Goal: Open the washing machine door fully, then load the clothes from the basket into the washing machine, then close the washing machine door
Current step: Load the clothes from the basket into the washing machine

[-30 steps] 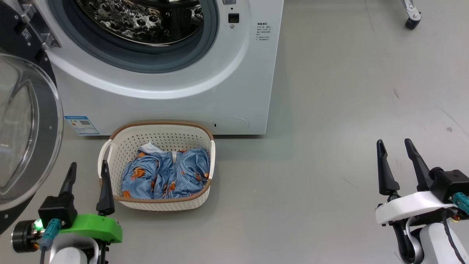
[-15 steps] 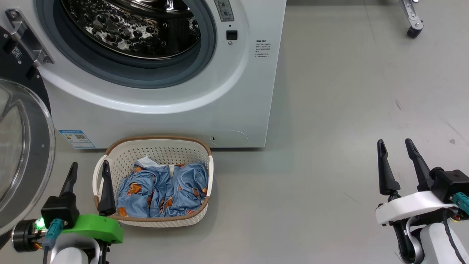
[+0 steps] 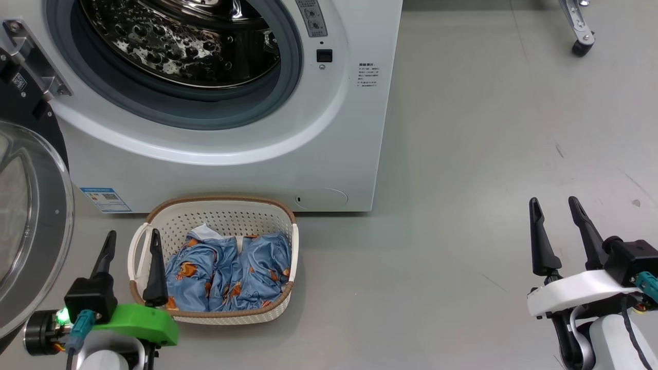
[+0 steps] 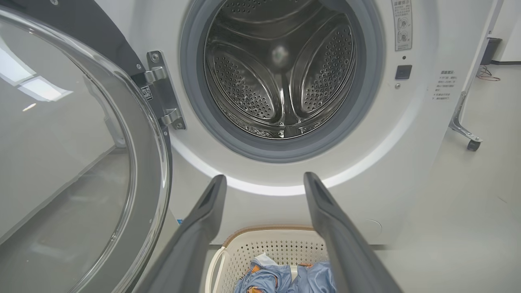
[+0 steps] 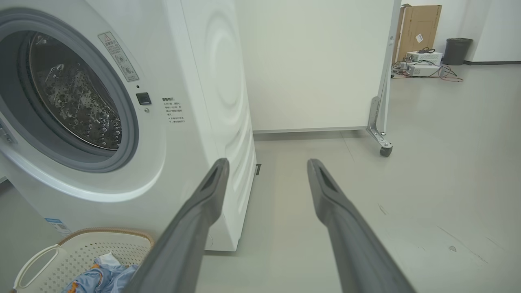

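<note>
The white washing machine (image 3: 334,128) stands at the top of the head view, its steel drum (image 3: 180,41) bare. The washing machine door (image 3: 31,226) hangs swung wide open at the left, glass bowl facing me. On the floor before the machine sits the cream basket (image 3: 216,218) holding the light-blue clothes (image 3: 226,272). My left gripper (image 3: 132,240) is open over the basket's left handle, nothing between its fingers. My right gripper (image 3: 554,205) is open far to the right, above bare floor. In the left wrist view the door (image 4: 81,142), drum (image 4: 281,69) and basket (image 4: 264,248) lie ahead.
Grey floor (image 3: 488,154) spreads to the right of the machine. A wheeled white partition stands behind, its caster (image 3: 581,47) at the top right, also caster (image 5: 384,150) in the right wrist view. A cardboard box (image 5: 419,24) and bin (image 5: 456,51) stand far back.
The head camera has tilted, so machine and basket sit lower in the picture. My left gripper has shifted slightly right towards the basket. The right gripper holds still.
</note>
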### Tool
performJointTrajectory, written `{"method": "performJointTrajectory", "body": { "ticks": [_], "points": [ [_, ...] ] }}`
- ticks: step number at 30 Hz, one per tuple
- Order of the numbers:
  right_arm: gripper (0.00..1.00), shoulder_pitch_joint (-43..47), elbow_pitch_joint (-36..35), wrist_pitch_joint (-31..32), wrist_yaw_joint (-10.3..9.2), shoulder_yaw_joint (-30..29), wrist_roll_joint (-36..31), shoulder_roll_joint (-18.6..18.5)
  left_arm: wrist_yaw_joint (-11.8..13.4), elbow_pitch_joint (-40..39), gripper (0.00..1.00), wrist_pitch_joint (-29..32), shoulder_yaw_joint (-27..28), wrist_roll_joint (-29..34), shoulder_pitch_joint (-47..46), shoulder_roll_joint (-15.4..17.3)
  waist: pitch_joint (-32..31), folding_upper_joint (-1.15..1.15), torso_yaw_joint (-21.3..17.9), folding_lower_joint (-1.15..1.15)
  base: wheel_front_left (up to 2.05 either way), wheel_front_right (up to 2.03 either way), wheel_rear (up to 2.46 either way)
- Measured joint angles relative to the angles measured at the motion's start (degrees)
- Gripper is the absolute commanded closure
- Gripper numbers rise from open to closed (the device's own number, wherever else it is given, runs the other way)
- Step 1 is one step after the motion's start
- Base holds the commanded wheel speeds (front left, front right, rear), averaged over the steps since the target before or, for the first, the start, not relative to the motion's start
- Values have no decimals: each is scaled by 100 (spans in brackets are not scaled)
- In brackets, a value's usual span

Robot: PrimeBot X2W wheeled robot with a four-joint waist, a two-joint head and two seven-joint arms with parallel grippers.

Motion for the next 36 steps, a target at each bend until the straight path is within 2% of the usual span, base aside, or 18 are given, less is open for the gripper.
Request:
{"method": "performJointTrajectory", "body": {
  "ticks": [18,36],
  "points": [
    [0,74,-43,0,0,-79,0,-3,-34,-68,0,0,-137,-2,73,-8,324,0,-6,0,0,0,0],
    [0,-68,-226,0,0,-199,0,-147,-82,-60,0,0,-487,-73,-458,-19,1251,0,58,0,0,0,0]
  ]
}}
